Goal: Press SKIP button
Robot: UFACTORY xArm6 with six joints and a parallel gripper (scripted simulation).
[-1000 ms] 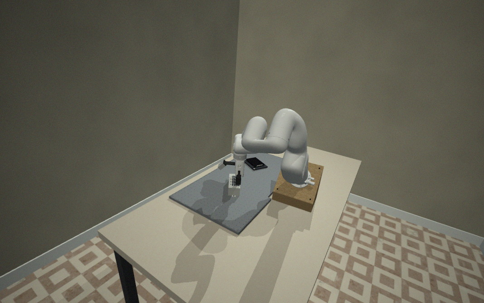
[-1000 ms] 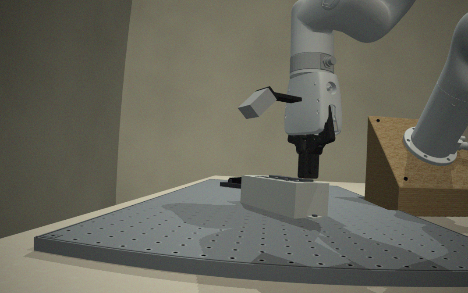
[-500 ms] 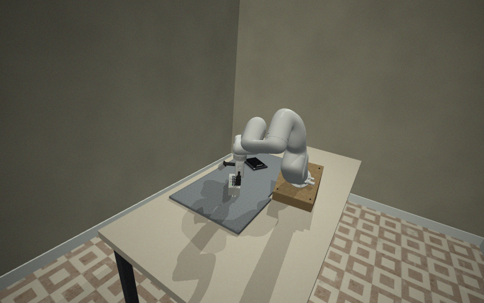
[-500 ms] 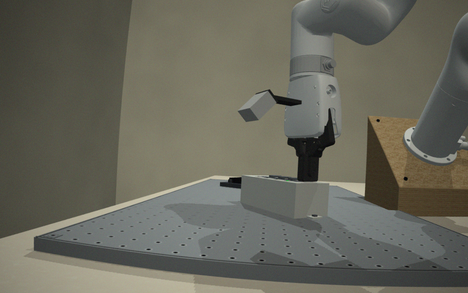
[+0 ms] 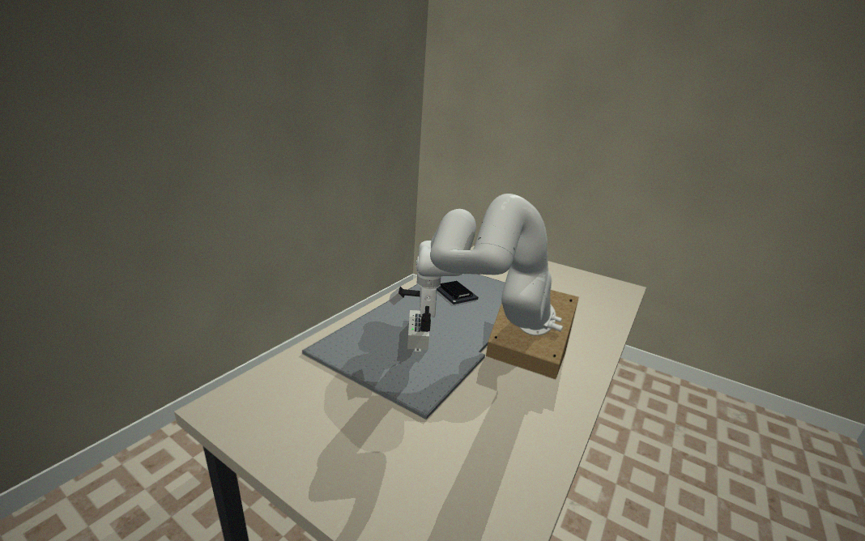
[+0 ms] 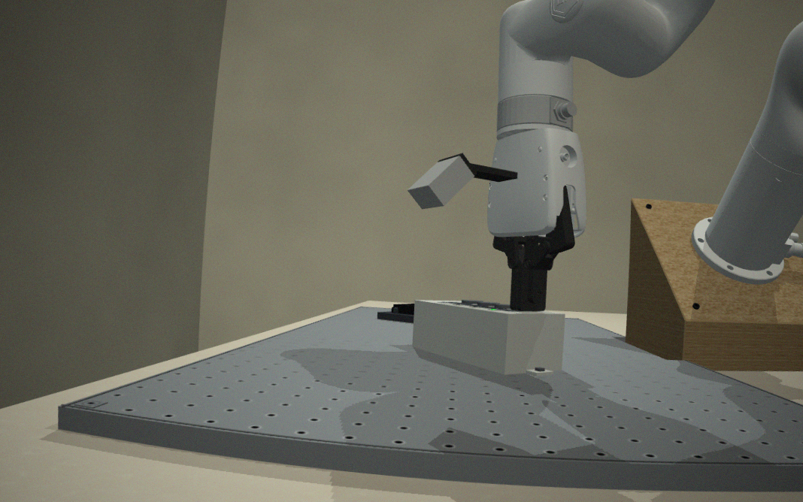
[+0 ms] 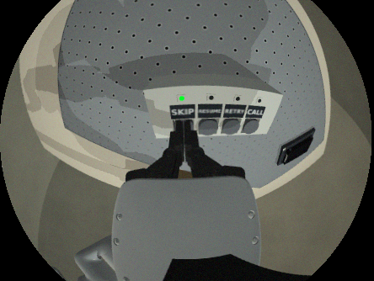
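The PANEL (image 7: 213,112) is a pale grey box on the perforated plate; it also shows in the exterior view (image 6: 486,334) and the top view (image 5: 417,328). In the wrist view its labels read SKIP (image 7: 183,112), RESUME, RETRY, CALL (image 7: 255,112) from left to right. The lamp beyond SKIP (image 7: 182,98) glows green; the other three lamps are dark. My gripper (image 7: 184,129) is shut and empty, its fingertips down on the SKIP button, as the exterior view (image 6: 528,304) also shows. The dark 96-well plate E01 (image 5: 457,291) lies flat on its nest at the plate's far end.
The grey perforated baseplate (image 5: 408,347) lies on the beige table. My arm's base stands on a wooden block (image 5: 534,334) to the right. A small grey camera block (image 6: 440,181) sticks out from my wrist. The plate and nest show at the wrist view's right (image 7: 296,146).
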